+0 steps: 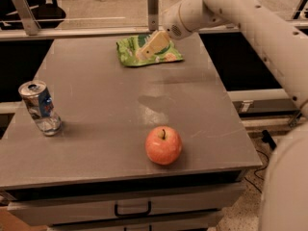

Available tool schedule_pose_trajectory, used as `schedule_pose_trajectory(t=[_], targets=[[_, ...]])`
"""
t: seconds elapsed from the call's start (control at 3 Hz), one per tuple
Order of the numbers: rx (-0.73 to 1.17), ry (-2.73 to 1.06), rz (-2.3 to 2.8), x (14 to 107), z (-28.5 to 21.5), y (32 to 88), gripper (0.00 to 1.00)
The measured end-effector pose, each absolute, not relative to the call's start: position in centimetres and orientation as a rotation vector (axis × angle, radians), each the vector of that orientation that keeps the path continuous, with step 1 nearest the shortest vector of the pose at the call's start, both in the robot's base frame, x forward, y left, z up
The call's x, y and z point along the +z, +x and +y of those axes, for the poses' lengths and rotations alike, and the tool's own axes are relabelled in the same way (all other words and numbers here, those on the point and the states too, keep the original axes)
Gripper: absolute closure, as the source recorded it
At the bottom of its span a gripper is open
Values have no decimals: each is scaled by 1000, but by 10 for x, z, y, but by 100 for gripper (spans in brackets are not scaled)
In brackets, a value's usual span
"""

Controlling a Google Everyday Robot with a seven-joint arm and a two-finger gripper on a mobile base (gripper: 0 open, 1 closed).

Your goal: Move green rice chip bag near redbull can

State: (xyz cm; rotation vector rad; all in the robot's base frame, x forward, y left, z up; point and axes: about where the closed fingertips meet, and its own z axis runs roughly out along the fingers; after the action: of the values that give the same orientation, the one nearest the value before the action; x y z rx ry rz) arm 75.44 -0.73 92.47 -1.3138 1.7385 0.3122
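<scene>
The green rice chip bag [139, 57] lies flat at the far middle of the grey table [106, 109]. My gripper [150, 48] reaches in from the upper right and hangs in the air in front of the bag's middle, its tan fingers [155, 43] covering part of the bag. The redbull can [40, 108] stands upright near the table's left edge, far from the bag.
A red apple [163, 145] sits near the front edge, right of centre. My white arm [250, 28] spans the upper right. A drawer with a dark handle [132, 210] is below the tabletop. Metal posts [153, 6] stand behind the table.
</scene>
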Motion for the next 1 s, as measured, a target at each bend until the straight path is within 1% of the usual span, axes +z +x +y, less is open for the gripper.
schedule_pose_trajectory(t=[0.67,1.0], targets=[[308,-1312,1804,864,10,797,0],[311,-1310,1807,854,11,808,18]])
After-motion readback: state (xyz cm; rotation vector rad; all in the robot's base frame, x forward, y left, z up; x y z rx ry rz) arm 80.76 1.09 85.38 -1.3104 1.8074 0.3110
